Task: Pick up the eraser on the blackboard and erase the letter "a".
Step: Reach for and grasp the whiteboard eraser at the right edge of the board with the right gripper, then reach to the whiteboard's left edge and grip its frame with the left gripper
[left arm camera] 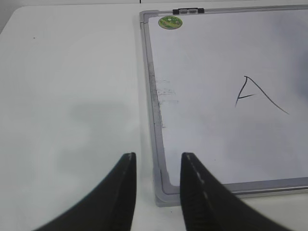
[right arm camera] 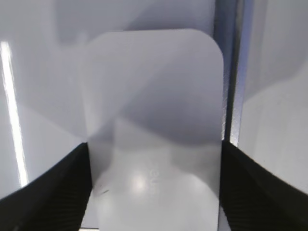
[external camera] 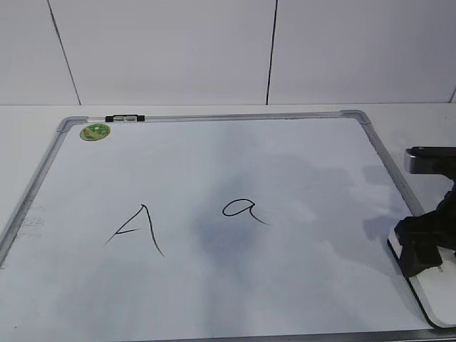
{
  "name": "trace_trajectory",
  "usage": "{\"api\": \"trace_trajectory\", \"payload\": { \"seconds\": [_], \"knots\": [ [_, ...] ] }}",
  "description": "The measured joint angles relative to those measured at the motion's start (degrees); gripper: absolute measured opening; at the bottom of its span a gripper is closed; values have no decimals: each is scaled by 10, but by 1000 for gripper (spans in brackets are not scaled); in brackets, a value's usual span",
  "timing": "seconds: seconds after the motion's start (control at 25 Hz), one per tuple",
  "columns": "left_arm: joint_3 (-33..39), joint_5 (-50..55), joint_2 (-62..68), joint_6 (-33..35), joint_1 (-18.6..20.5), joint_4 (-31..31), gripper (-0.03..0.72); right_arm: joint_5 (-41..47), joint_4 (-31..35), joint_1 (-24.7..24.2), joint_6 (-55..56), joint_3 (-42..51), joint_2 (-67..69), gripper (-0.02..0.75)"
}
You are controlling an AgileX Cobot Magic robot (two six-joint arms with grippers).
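The white blackboard (external camera: pixel 299 164) lies flat with the small letter "a" (external camera: pixel 242 209) near its middle. The white eraser (external camera: pixel 432 293) with a dark underside lies at the board's right edge. My right gripper (external camera: pixel 420 251) is down over it. In the right wrist view the eraser (right arm camera: pixel 154 96) fills the gap between the jaws (right arm camera: pixel 155 144), and both fingers touch its long sides. My left gripper (left arm camera: pixel 158 156) is open and empty above the board's (left arm camera: pixel 216 53) near left corner. The letter "a" is out of the left wrist view.
A larger capital "A" (external camera: pixel 139 228) is drawn left of the "a"; it also shows in the left wrist view (left arm camera: pixel 255 94). A black-and-clear marker (external camera: pixel 125 118) lies on the top frame beside a green sticker (external camera: pixel 95 132). White table surrounds the board.
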Motion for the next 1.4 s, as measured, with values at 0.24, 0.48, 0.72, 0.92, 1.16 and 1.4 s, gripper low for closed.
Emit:
{"api": "trace_trajectory", "payload": {
  "seconds": [0.24, 0.48, 0.72, 0.92, 1.16, 1.4],
  "knots": [
    [0, 0, 0, 0, 0, 0, 235, -6, 0, 0, 0, 0, 11, 593],
    [0, 0, 0, 0, 0, 0, 235, -10, 0, 0, 0, -1, 13, 593],
    [0, 0, 0, 0, 0, 0, 235, -10, -4, 0, 0, -1, 13, 542],
    [0, 0, 0, 0, 0, 0, 235, -10, -4, 0, 0, -1, 14, 534],
    [0, 0, 0, 0, 0, 0, 235, -10, -5, 0, 0, -1, 14, 534],
    [0, 0, 0, 0, 0, 0, 235, -6, -5, 0, -13, -7, 12, 534]
  ]
}}
